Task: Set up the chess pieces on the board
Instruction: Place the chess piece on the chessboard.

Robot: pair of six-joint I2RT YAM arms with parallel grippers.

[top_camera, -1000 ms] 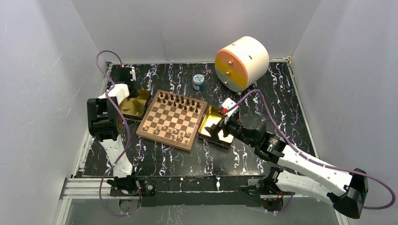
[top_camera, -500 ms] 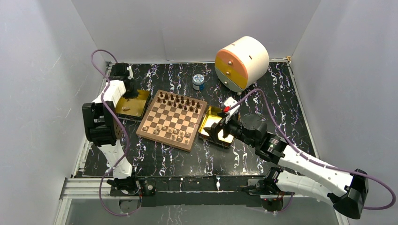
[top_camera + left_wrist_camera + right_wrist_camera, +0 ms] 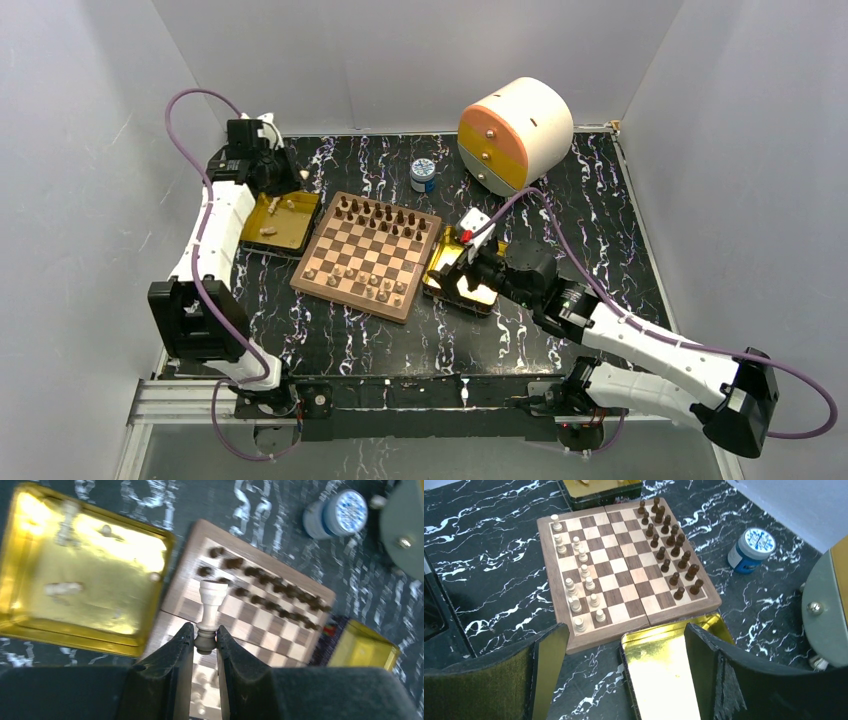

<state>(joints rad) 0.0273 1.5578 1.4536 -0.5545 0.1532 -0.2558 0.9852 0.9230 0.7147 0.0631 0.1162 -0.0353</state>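
Right gripper (image 3: 466, 278): jaws spread wide, empty, well above right gold tray (image 3: 432, 266). Board (image 3: 362, 258) mid-table between trays; pale pieces (image 3: 345, 272) on near rows, dark pieces (image 3: 385, 215) on far rows. Left gripper (image 3: 205, 639): narrow pinch on head of pale piece (image 3: 212, 597), above left gold tray (image 3: 60, 637); loose pale men (image 3: 64, 588) lie inside.

Table (image 3: 330, 335): black top with white marble veining. The board (image 3: 367, 255) sits mid-table, skewed to the edges. One gold tray (image 3: 283, 222) lies just beside it on my left, a second gold tray (image 3: 664, 675) just beside it on my right. Blue-lidded jar (image 3: 423, 175) stands beyond the board. White drum (image 3: 515, 133) with orange and yellow front at far right.
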